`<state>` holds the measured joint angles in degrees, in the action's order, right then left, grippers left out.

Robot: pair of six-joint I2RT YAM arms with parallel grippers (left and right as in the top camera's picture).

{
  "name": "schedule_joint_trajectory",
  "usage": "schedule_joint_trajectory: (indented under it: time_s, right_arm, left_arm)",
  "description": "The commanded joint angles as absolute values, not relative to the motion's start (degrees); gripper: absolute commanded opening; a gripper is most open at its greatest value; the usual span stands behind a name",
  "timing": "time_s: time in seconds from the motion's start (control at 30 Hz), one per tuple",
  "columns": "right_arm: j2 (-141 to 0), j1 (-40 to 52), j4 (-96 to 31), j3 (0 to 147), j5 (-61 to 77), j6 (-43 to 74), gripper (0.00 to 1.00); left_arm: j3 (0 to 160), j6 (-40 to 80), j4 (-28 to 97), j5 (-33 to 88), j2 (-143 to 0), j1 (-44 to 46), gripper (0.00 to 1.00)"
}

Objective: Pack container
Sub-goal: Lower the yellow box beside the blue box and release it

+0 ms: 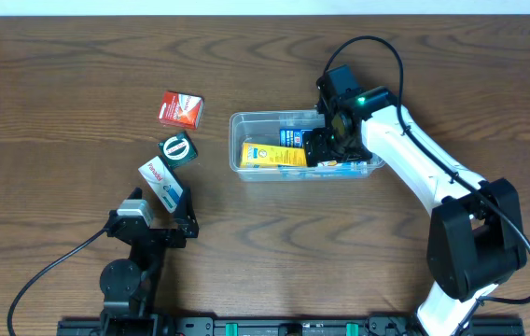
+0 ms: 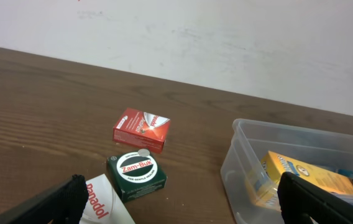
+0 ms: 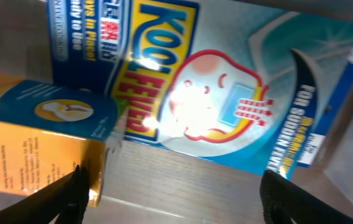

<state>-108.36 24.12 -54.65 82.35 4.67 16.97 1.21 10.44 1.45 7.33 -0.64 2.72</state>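
The right claw (image 1: 326, 142) is lowered into the container (image 1: 246, 121), just right of the centre of the overhead frame. Its fingers are spread wide and nothing is gripped between them. In the right wrist view the two dark fingertips (image 3: 71, 190) are seen at the lower corners of the frame, with the claw (image 3: 176, 199) poised close above the packed boxes. A blue Kool Fever box (image 3: 214, 87) fills the upper part of that view, lying flat. A yellow box (image 3: 27, 149) with a blue end flap lies at the left edge, its corner overlapping the blue one.

From overhead, the yellow box (image 1: 272, 155) is seen in the lower left part of the clear tub, and the blue Kool Fever box (image 1: 293, 137) just above it. The white right arm is stretched from the lower right corner of the frame to the tub.

The left claw (image 1: 153, 222) is held raised at the lower left of the overhead frame, fingers likewise spread and empty. A white Panadol box (image 1: 160, 180) lies just above it on the wooden counter (image 1: 60, 93). A green Zam-Buk box (image 1: 177, 149) sits just above that, and a red box (image 1: 181, 108) higher still; these three lie outside the tub, to its left.
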Motion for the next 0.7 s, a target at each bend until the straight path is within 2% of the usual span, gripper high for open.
schedule_joint_trajectory:
  time_s: [0.0,0.67]
  right_arm:
    - [-110.0,22.8,-55.2,81.6,-2.9,17.1,0.85]
    - [-110.0,22.8,-56.4,81.6,-6.7,17.1,0.86]
  left_arm:
    - [0.2,9.9,3.4,8.5,-0.6,2.5,0.98]
    - [0.2,9.9,3.4,8.5,-0.6,2.5,0.98]
